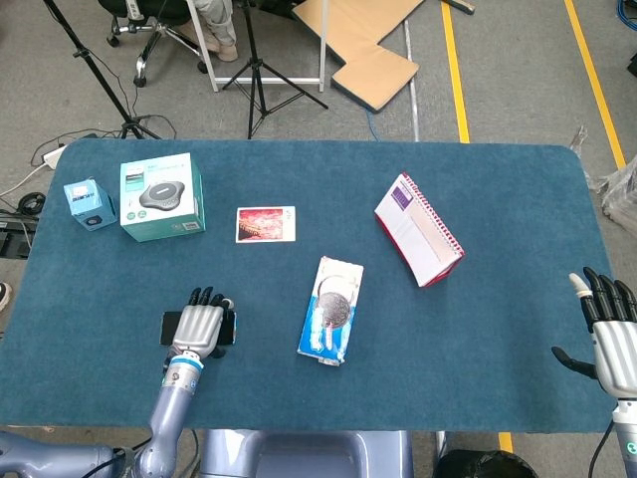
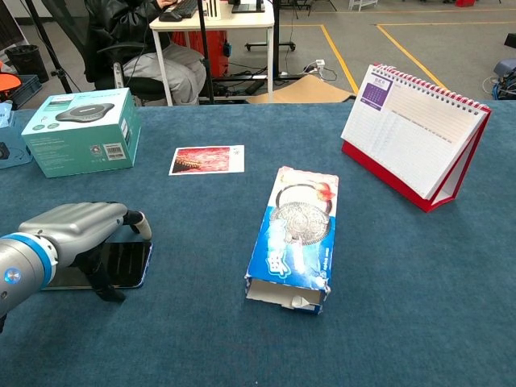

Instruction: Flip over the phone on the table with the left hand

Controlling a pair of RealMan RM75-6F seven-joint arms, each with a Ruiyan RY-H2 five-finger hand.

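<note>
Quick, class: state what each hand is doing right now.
Left hand: over the phone, fingers curled at its edges; a firm grip cannot be told.
Right hand: open, holding nothing.

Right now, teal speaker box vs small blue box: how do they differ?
The teal speaker box is clearly larger than the small blue box. It is teal-green with a speaker pictured on top; the small one is light blue. It stands on the inner side, the small one nearer the table's edge. Both stand upright, side by side.
</note>
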